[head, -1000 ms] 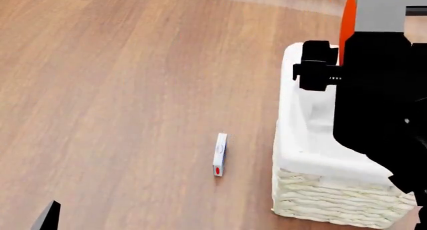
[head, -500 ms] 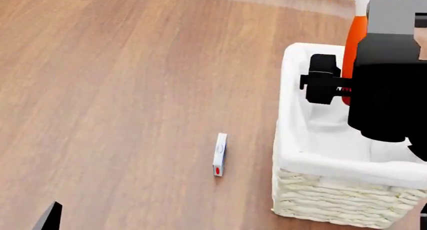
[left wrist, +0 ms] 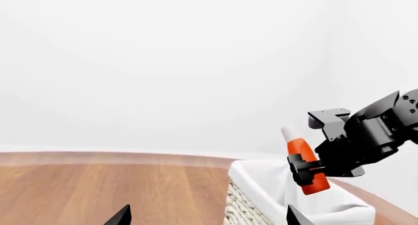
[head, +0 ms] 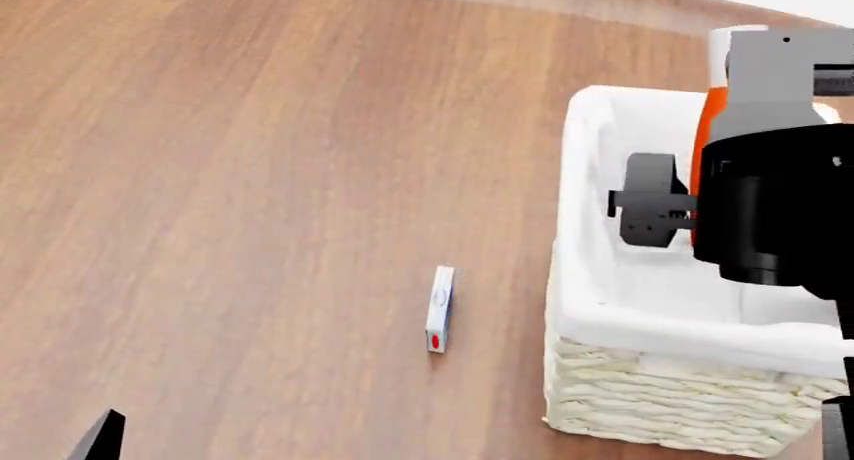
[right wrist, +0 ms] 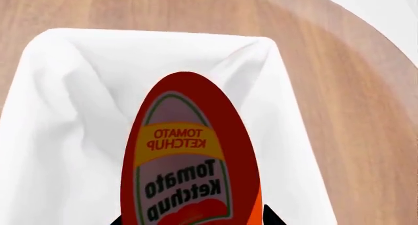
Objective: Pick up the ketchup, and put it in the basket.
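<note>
A smooth brown wooden table [head: 267, 180] with fine grain fills the head view. At its near left edge, a black tip of the left gripper [head: 100, 438] pokes in; the left wrist view shows two black fingertips set well apart, with nothing between them. Near the middle of the table lies a small, slim white carton [head: 439, 322] with blue print and a red oval, its writing too small to read. To the right stands the basket [head: 587, 280], rectangular, of cream woven wicker, with a soft white cloth liner folded over its rim. Above the basket's opening, the black right gripper [head: 674, 212] is clamped on the ketchup [right wrist: 186, 161], an orange-red plastic bottle with a white cap. Its yellow and red label reads "Tomato Ketchup" twice.
</note>
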`<state>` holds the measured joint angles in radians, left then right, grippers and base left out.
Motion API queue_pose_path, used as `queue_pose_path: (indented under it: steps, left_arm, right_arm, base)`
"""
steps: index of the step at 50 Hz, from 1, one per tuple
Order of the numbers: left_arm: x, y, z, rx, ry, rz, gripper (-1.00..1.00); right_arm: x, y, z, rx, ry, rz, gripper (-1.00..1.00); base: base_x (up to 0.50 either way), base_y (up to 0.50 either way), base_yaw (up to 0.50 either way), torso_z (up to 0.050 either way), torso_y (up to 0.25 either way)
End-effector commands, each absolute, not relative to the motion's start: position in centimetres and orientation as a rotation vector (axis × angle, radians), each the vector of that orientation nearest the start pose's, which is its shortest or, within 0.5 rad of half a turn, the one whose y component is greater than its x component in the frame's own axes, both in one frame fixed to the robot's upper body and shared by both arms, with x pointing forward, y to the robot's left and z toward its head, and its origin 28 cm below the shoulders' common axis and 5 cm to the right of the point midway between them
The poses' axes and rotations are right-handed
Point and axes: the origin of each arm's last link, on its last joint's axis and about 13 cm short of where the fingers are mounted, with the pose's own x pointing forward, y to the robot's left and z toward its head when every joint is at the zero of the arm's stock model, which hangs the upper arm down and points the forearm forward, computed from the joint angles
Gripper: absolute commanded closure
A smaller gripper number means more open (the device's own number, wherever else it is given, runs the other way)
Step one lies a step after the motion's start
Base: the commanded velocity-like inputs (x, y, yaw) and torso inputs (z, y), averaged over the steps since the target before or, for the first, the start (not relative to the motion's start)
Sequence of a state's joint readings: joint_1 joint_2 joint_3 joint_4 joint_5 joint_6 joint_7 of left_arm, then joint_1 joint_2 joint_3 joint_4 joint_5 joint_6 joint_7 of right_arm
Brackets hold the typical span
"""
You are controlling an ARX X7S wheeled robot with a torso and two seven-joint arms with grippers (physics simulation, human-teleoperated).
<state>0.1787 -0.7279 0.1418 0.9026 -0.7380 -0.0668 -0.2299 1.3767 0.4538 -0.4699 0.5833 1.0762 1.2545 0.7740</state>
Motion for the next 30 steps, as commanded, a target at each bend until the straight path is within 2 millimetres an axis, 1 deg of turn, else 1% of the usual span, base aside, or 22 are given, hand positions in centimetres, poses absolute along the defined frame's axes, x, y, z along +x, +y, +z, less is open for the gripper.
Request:
queue_pose_path:
  steps: [1,7,21,30]
  left_arm:
    - [13.2,23.3,16.4,-0.141,-0.331,-0.471,-1.0]
    - [13.2,23.3,16.4,-0.14,-0.33,-0.472,-1.0]
    - [13.4,23.3,16.3,-0.138,-0.325,-0.472,-1.0]
    - [13.4,23.3,16.2,-0.139,-0.322,-0.474,-1.0]
  right_arm:
    - [36.8,-16.6,25.9,-0.075,0.659,-0.351,1.0]
    - [37.3,-16.7,25.2,-0.082,0.671,-0.355,1.0]
    - [38.5,-16.5,24.7,-0.086,0.68,-0.358,1.0]
    - [38.7,-16.6,23.9,-0.083,0.691,-0.366,1.0]
  base:
    - [0.0,0.0,0.0,0.0,0.01]
    - [0.0,0.0,0.0,0.0,0.0]
    - [0.0,0.0,0.0,0.0,0.0]
    - [0.0,0.0,0.0,0.0,0.0]
